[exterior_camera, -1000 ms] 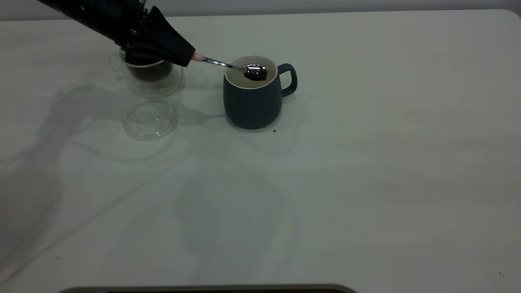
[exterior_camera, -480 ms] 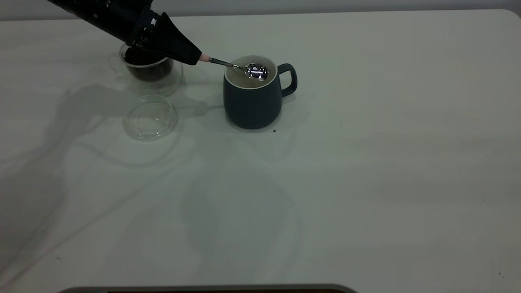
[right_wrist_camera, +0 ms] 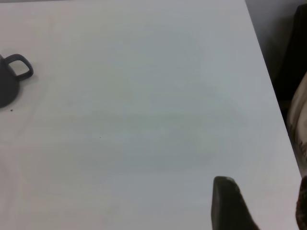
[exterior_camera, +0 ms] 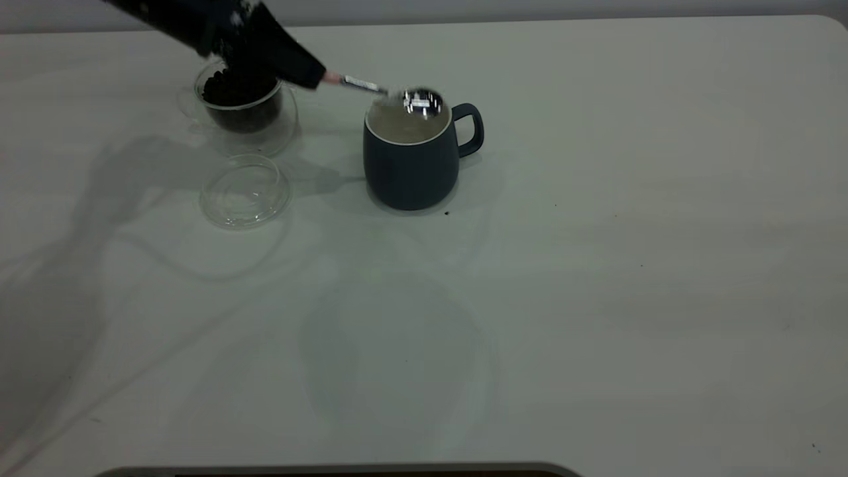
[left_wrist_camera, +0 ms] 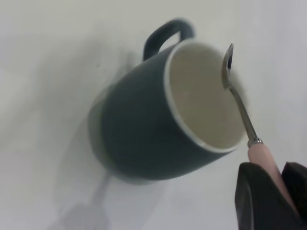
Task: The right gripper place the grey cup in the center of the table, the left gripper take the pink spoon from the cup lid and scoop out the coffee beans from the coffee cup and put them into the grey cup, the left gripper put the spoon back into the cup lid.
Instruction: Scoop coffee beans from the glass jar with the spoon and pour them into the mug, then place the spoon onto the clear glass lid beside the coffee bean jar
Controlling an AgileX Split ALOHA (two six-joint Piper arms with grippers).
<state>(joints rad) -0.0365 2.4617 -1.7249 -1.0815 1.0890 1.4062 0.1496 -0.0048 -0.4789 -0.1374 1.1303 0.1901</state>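
Note:
The grey cup (exterior_camera: 411,159) stands upright on the table (exterior_camera: 596,265), left of middle, handle to the right. My left gripper (exterior_camera: 315,76) is shut on the pale handle of the pink spoon (exterior_camera: 371,87). The spoon's shiny bowl hovers just over the cup's far rim with no beans showing in it. In the left wrist view the spoon (left_wrist_camera: 237,103) is turned on edge over the grey cup (left_wrist_camera: 144,124), held by the left gripper (left_wrist_camera: 276,172). The coffee cup (exterior_camera: 242,106) holds coffee beans (exterior_camera: 232,86) under the arm. The empty cup lid (exterior_camera: 245,191) lies in front of it. My right gripper (right_wrist_camera: 266,201) is open, far off to the right.
The table's right edge (right_wrist_camera: 268,76) runs close to the parked right gripper, with dark things beyond it. A few tiny dark specks (exterior_camera: 446,213) lie near the mug's base. A dark rim (exterior_camera: 331,470) crosses the near edge of the exterior view.
The spoon held beans over the mug a second ago, then tipped and showed bare metal. It has now risen out of the mug to just above the far rim.

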